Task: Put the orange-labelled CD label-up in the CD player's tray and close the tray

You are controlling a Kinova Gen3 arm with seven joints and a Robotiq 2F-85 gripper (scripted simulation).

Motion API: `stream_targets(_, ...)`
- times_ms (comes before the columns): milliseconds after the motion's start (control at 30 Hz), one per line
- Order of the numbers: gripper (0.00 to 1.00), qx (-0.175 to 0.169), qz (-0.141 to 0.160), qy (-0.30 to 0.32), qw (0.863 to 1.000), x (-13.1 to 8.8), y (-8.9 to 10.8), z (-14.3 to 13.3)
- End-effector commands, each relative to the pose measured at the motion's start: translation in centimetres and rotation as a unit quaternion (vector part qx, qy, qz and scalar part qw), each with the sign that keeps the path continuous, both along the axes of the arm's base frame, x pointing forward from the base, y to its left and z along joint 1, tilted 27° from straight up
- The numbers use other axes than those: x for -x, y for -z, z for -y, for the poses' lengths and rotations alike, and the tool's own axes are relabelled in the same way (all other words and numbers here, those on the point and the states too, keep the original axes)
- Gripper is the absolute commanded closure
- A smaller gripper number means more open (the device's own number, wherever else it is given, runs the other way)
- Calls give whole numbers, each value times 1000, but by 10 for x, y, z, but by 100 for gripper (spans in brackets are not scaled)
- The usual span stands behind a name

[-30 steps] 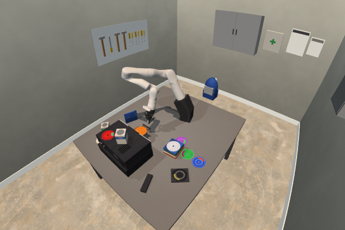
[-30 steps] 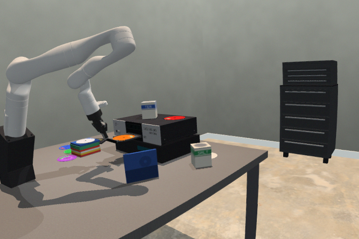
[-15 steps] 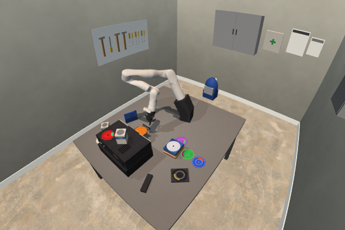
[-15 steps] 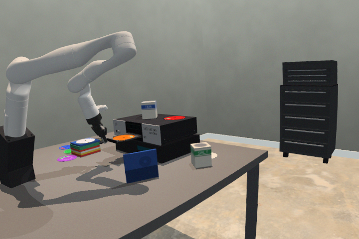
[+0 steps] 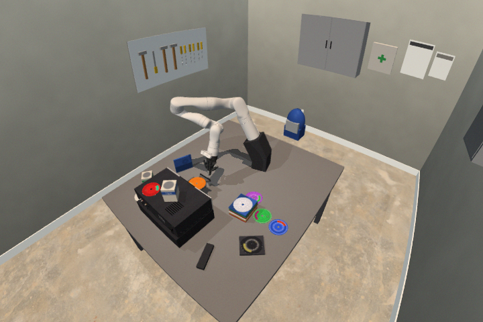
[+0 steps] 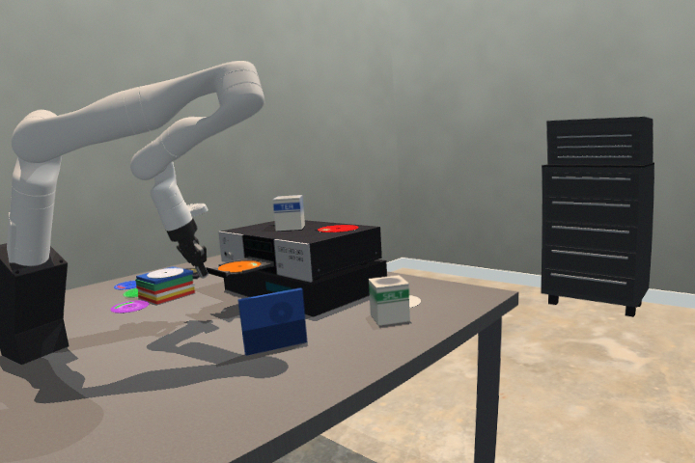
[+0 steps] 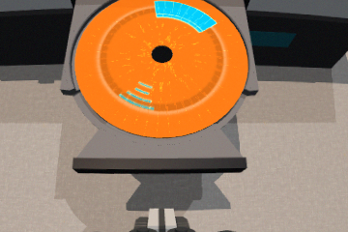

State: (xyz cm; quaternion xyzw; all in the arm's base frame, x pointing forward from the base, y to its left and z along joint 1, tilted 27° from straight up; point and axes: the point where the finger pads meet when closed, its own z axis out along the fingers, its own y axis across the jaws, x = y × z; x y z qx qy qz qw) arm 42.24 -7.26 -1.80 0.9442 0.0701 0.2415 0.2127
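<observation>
From my remote seat, exterior view, L to R: arm base at the surface's left edge, then a stack of cases (image 6: 164, 285) w/ a white disc on top. Gripper (image 6: 200, 268) is fully closed w/ nothing in it, tips low, just in front of the tray (image 7: 159, 163) lip; contact prob not made, but the gripper is square to the lip's middle. Orange CD (image 7: 160, 68) lies label-up, flat in the open tray's round recess. CD player (image 6: 326, 248) sits mid-surface, tea box (image 6: 289, 212) and red disc (image 6: 337, 228) on top. Salt box (image 6: 389, 299) near the right edge.
</observation>
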Motion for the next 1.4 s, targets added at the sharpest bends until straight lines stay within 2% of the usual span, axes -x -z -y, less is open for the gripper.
stream_targets(0,90,0,1,0,1000,0,-1,0)
stream_targets(967,90,0,1,0,1000,-4,-1,-1)
stream_targets(1367,90,0,1,0,1000,-25,-4,-3)
